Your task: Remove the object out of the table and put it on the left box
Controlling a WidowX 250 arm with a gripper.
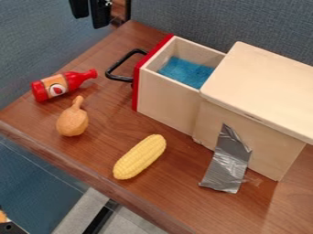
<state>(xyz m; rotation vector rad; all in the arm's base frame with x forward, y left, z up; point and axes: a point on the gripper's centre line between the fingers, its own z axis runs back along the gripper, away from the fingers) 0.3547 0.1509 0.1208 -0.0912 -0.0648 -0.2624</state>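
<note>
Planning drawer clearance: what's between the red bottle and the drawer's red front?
The drawer's black handle, jutting from the red front toward the red bottle; a narrow strip of bare tabletop separates bottle and handle, in the camera view.

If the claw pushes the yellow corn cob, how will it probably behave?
The corn cob lies on its side and looks long and rounded, so a push across its length would likely make it roll. Its straight shape suggests a stiff body that should not bend much. The bumpy surface may give the claw some grip.
</note>
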